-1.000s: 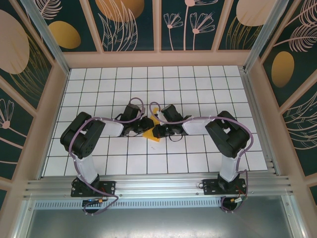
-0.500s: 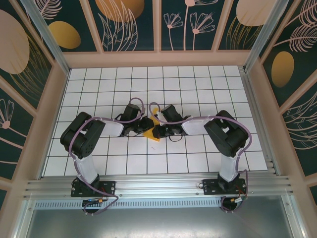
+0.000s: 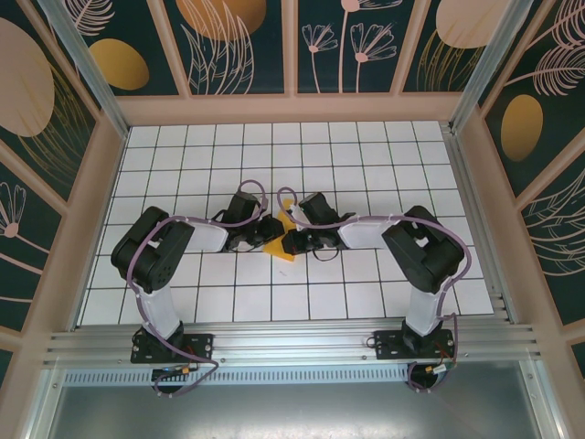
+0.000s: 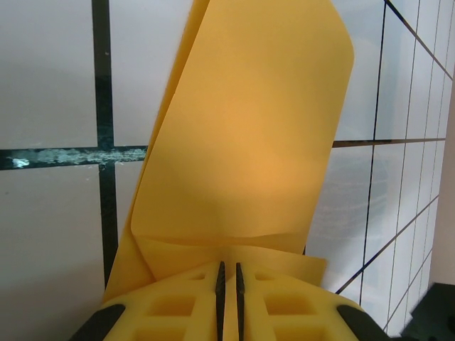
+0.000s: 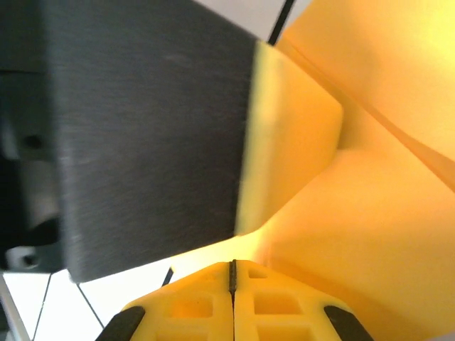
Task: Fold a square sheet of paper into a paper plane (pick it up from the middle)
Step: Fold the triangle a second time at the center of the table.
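Folded orange-yellow square sheet of paper (image 4: 249, 142) is being held at the middle of the white tiled table (image 3: 366, 155), between the 2 grippers. One edge is being pinched by the left gripper (image 4: 228, 266), with only a thin slit showing between its yellow pads. The right gripper (image 5: 232, 264) is being kept fully closed, pads together, right against the paper; a pinch there cannot be confirmed.

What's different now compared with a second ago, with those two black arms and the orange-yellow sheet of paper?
Barely anything: the right arm's black elbow has drifted slightly to the right. The left gripper and right gripper stay pinched shut on the creased orange-yellow sheet of paper, which sits at the same spot on the white tiled table.
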### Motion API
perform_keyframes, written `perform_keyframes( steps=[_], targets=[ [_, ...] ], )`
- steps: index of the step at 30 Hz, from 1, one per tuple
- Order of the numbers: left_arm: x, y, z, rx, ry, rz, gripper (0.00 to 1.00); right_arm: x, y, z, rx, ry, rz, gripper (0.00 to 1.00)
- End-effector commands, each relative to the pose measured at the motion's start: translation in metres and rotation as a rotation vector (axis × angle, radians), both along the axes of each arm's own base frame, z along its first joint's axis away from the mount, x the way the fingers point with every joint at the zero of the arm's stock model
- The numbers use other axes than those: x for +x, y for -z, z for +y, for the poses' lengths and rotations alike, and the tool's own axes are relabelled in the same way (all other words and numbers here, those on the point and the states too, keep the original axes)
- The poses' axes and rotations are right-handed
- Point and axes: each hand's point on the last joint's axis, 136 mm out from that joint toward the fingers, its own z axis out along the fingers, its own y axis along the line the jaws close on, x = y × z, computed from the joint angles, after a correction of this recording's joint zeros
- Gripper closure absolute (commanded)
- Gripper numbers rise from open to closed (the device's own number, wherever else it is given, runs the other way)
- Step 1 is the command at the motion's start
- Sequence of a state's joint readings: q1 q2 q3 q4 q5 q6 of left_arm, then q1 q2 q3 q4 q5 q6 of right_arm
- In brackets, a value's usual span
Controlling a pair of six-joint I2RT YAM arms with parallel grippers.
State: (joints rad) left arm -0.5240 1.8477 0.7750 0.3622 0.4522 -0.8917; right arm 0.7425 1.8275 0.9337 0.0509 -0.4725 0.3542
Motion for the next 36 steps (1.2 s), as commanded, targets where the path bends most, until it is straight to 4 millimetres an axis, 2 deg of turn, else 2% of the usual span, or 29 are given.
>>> perform_keyframes(
  steps=[1, 10, 15, 18, 23, 26, 32, 36],
  targets=[
    [-0.022, 0.047, 0.030, 0.161, -0.034, 0.113, 0.84, -0.012, -0.009, 0.000, 0.014, -0.027, 0.011, 0.92],
    [-0.023, 0.048, 0.031, 0.162, -0.035, 0.116, 0.84, -0.026, 0.028, -0.016, -0.046, 0.000, 0.084, 0.92],
    [-0.022, 0.047, 0.030, 0.161, -0.034, 0.114, 0.84, -0.023, 0.027, -0.018, -0.070, 0.001, 0.071, 0.92],
    [-0.022, 0.047, 0.031, 0.162, -0.035, 0.114, 0.84, -0.019, 0.018, -0.012, -0.058, -0.008, 0.057, 0.92],
    [-0.023, 0.048, 0.031, 0.165, -0.035, 0.116, 0.84, -0.024, -0.001, -0.001, -0.020, -0.040, 0.034, 0.92],
    [-0.023, 0.048, 0.032, 0.165, -0.035, 0.116, 0.84, -0.028, 0.008, -0.006, -0.034, -0.034, 0.051, 0.92],
    [-0.023, 0.048, 0.031, 0.165, -0.034, 0.116, 0.84, -0.035, 0.038, -0.023, -0.088, 0.008, 0.097, 0.92],
    [-0.023, 0.049, 0.032, 0.168, -0.036, 0.117, 0.85, -0.032, 0.037, -0.027, -0.091, 0.023, 0.092, 0.92]
  ],
)
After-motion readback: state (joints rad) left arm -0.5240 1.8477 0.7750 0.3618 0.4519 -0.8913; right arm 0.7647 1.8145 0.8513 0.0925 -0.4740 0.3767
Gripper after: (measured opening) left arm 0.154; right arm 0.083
